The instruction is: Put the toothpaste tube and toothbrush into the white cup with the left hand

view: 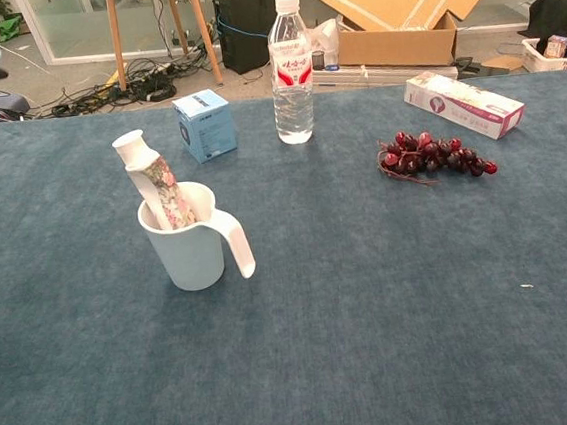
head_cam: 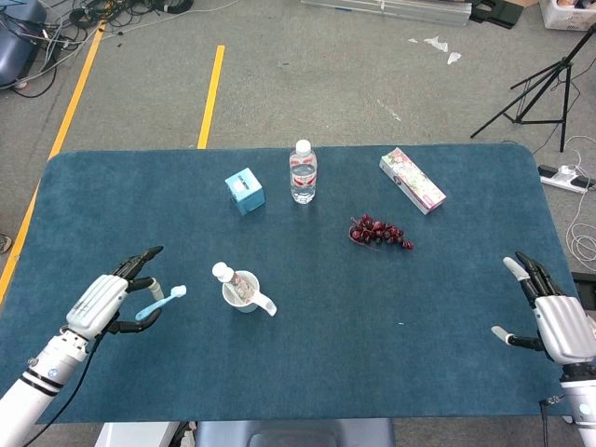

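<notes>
Blue cloth covers the big table point(head_cam: 419, 372), and the water bottle point(head_cam: 303, 172), pink box point(head_cam: 412, 180), grapes point(head_cam: 379, 232) and small blue box point(head_cam: 245, 191) sit far back. Near the front, the white cup point(view: 191, 246) holds the toothpaste tube point(view: 153, 185) standing up inside it. To its left, the left hand point(head_cam: 112, 300) grips the blue toothbrush point(head_cam: 160, 303) up off the table, while the right hand point(head_cam: 559, 317) sits open and holds nothing.

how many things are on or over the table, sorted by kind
toiletries: 2, toothpaste tube and toothbrush
cups: 1, white cup
boxes: 2, small blue box and long floral box
drinks: 1, water bottle
fruit: 1, bunch of grapes
total: 7
</notes>
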Controlling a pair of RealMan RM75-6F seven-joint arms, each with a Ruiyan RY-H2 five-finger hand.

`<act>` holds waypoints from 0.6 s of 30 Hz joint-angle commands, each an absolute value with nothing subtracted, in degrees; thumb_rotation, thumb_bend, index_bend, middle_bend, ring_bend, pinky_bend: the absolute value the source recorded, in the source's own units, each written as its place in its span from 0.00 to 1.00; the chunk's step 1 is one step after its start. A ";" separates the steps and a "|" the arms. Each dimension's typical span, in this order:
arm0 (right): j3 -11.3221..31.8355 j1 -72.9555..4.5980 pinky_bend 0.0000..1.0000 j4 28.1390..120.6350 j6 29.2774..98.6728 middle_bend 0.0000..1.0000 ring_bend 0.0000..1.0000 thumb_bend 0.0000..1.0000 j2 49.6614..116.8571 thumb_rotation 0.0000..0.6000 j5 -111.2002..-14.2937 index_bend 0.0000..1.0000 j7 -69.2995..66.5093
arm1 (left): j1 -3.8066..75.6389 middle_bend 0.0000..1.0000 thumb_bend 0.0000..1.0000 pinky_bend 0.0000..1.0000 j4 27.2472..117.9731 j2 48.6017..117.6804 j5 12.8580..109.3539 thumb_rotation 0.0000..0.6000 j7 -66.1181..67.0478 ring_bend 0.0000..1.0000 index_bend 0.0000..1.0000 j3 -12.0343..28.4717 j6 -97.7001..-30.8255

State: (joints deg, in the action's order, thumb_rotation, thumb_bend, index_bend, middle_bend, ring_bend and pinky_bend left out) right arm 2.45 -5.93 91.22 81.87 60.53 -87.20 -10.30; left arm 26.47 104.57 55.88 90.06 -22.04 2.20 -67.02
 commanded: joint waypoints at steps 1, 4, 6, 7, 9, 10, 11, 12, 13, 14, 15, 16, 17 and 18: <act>2.43 -5.80 0.33 91.25 82.17 0.04 0.04 0.03 60.42 1.00 -87.37 0.05 -10.51 | 28.09 0.04 0.41 0.10 106.55 55.65 90.37 1.00 -23.84 0.10 0.62 4.57 -67.73; 2.55 -5.72 0.33 91.22 82.37 0.04 0.04 0.03 60.24 1.00 -87.28 0.05 -10.86 | 29.52 0.04 0.41 0.10 108.23 56.18 89.36 1.00 -26.15 0.10 0.62 6.60 -67.54; 2.56 -5.64 0.33 91.18 82.51 0.04 0.04 0.03 60.16 1.00 -87.28 0.05 -11.11 | 30.56 0.04 0.41 0.10 109.03 56.53 88.11 1.00 -27.51 0.10 0.62 7.91 -66.90; 2.55 -5.59 0.33 91.17 82.59 0.04 0.04 0.03 60.13 1.00 -87.32 0.05 -11.22 | 30.97 0.04 0.41 0.10 109.22 56.86 87.49 1.00 -27.91 0.10 0.62 8.49 -66.71; 2.56 -5.52 0.33 91.13 82.78 0.04 0.04 0.03 60.02 1.00 -87.43 0.05 -11.52 | 31.60 0.04 0.41 0.10 109.46 57.96 85.81 1.00 -28.47 0.10 0.62 9.71 -66.64; 2.56 -5.48 0.33 91.12 82.87 0.04 0.04 0.03 59.97 1.00 -87.48 0.05 -11.67 | 31.93 0.04 0.41 0.10 109.64 58.74 84.91 1.00 -29.00 0.10 0.63 10.35 -66.64; 2.57 -5.45 0.33 91.10 82.94 0.04 0.04 0.03 59.92 1.00 -87.52 0.05 -11.82 | 32.26 0.04 0.41 0.10 109.72 59.44 84.18 1.00 -29.54 0.10 0.63 10.87 -66.54; 2.59 -5.41 0.33 91.08 83.03 0.04 0.04 0.03 59.83 1.00 -87.55 0.05 -12.03 | 32.63 0.04 0.41 0.10 109.74 60.32 83.37 1.00 -30.21 0.10 0.63 11.45 -66.42; 2.61 -5.40 0.33 91.06 83.07 0.04 0.04 0.03 59.77 1.00 -87.54 0.05 -12.17 | 32.96 0.04 0.41 0.10 109.76 61.06 82.82 1.00 -30.88 0.10 0.63 11.87 -66.26; 2.62 -5.37 0.33 91.04 83.11 0.04 0.04 0.03 59.71 1.00 -87.54 0.05 -12.32 | 33.42 0.04 0.41 0.10 109.49 62.14 82.13 1.00 -31.51 0.10 0.63 12.36 -66.00; 2.61 -5.34 0.33 91.02 83.17 0.04 0.04 0.03 59.69 1.00 -87.57 0.05 -12.43 | 33.73 0.04 0.41 0.10 109.25 62.95 81.68 1.00 -31.86 0.10 0.63 12.65 -65.81; 2.60 -5.31 0.33 91.01 83.23 0.04 0.04 0.03 59.66 1.00 -87.62 0.05 -12.53 | 34.06 0.04 0.41 0.10 108.91 63.87 81.23 1.00 -32.11 0.10 0.63 12.93 -65.63; 2.59 -5.28 0.33 90.98 83.29 0.04 0.04 0.03 59.63 1.00 -87.67 0.05 -12.63 | 34.37 0.04 0.41 0.10 108.49 64.73 80.89 1.00 -32.15 0.10 0.63 13.13 -65.48; 2.61 -5.25 0.33 90.97 83.36 0.04 0.04 0.03 59.58 1.00 -87.71 0.05 -12.75 | 34.80 0.04 0.41 0.10 107.76 66.06 80.39 1.00 -32.17 0.10 0.63 13.42 -65.32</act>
State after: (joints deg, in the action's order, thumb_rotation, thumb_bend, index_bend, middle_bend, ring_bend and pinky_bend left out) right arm 2.60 -5.27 90.98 83.33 59.61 -87.69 -12.72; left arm 33.95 108.67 64.46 81.39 -31.68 12.70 -65.77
